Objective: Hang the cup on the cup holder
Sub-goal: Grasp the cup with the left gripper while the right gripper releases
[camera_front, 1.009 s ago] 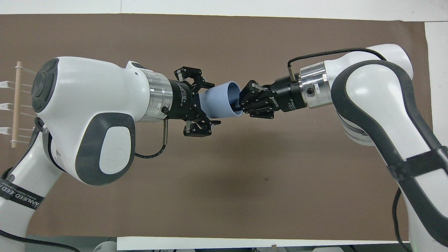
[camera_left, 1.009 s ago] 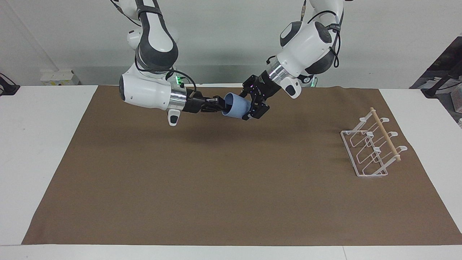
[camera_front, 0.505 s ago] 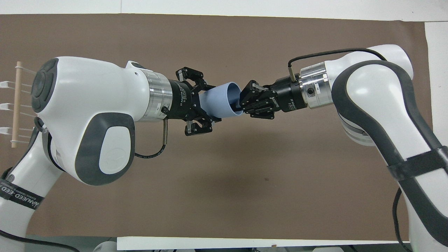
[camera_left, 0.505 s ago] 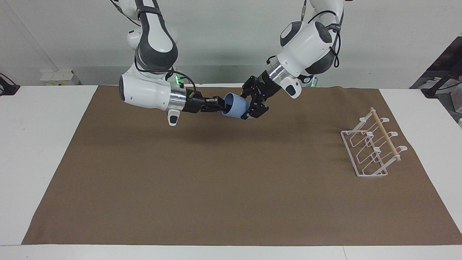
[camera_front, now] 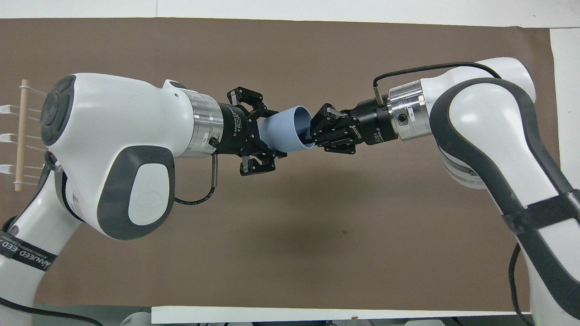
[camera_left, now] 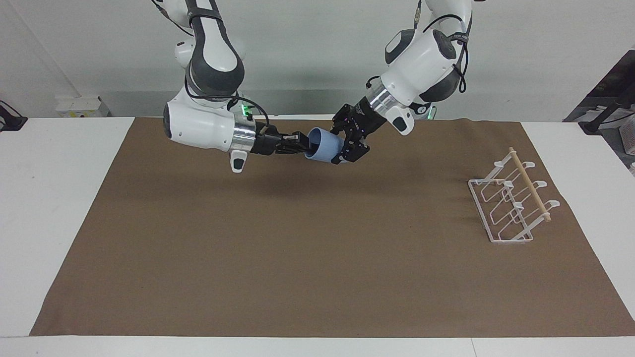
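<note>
Looking at the middle of the brown mat (camera_left: pixel 297 258), you see the cup (camera_left: pixel 325 145) held in the air on its side between both arms. The left gripper (camera_front: pixel 267 142) is clamped on its narrow base end. The right gripper (camera_front: pixel 316 132) pinches the rim, one finger inside. The cup holder (camera_left: pixel 511 204) stands well apart, toward the left arm's end.

I see the cup (camera_left: pixel 325 145) as smooth light-blue plastic, a bit shiny; the cup holder (camera_left: pixel 511 203) is thin white wire with a pale wooden rod (camera_left: pixel 530 184) on top; the brown cloth (camera_left: pixel 297 258) looks soft and matt; the white tabletop (camera_left: pixel 54 163) looks smooth.
</note>
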`<action>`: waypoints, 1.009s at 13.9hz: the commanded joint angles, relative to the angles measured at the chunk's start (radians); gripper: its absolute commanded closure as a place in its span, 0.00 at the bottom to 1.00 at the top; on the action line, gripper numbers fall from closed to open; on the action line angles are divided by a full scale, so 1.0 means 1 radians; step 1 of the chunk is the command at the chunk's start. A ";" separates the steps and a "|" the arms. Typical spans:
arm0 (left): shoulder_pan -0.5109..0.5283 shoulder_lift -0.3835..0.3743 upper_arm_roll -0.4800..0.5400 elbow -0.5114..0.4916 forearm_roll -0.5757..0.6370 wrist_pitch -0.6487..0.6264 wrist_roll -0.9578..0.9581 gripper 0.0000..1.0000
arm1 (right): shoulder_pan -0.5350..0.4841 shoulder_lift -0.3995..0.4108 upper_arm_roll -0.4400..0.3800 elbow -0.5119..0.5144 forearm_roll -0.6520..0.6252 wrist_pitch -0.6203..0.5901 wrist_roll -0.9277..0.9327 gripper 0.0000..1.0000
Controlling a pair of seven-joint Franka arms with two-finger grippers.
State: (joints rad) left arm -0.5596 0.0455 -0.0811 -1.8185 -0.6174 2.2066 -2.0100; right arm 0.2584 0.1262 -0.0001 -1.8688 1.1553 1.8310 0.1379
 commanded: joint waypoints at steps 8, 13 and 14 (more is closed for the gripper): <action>0.000 -0.012 0.011 -0.007 0.316 -0.092 -0.193 0.64 | -0.191 -0.154 -0.015 0.025 -0.667 0.019 -0.012 0.01; 0.066 -0.012 0.023 0.056 0.872 -0.424 -0.187 0.64 | -0.258 -0.163 -0.017 0.121 -1.038 -0.079 -0.073 0.01; 0.085 -0.010 0.023 0.058 0.994 -0.438 -0.182 0.64 | -0.258 -0.160 -0.014 0.179 -1.119 -0.163 -0.073 0.01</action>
State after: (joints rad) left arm -0.4942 0.0403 -0.0579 -1.7803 0.2043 1.8271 -2.1915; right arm 0.0039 -0.0327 -0.0289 -1.7760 0.1562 1.7722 0.0710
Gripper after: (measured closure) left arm 0.220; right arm 0.004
